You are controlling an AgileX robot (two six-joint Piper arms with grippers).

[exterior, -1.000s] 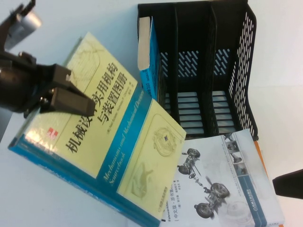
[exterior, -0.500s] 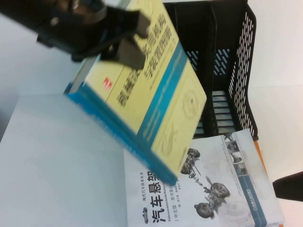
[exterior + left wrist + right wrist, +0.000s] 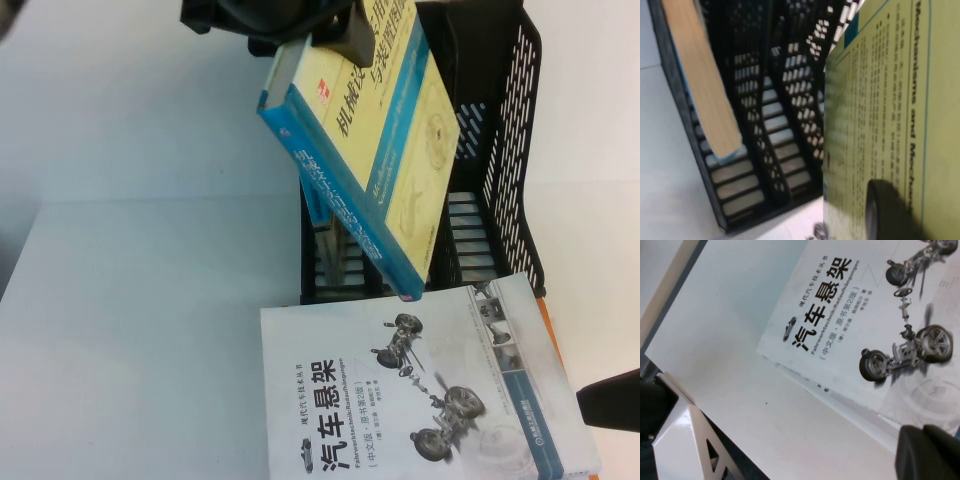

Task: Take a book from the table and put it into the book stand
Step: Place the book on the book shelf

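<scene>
Left jaws (image 3: 335,35) clamping book (image 3: 385,150), right jaws (image 3: 927,452) parked

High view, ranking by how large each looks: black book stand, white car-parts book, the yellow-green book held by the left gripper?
1. Book stand, partly hidden.
2/3. White book and yellow-green book: unsure; the latter is raised nearer the camera, tilted, clamped in the left gripper.
Right gripper sits at the frame edge.

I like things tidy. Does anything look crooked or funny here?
Yes. The left gripper holds the yellow book tilted in the air over the black stand. Right gripper waits at the table's edge.
</scene>
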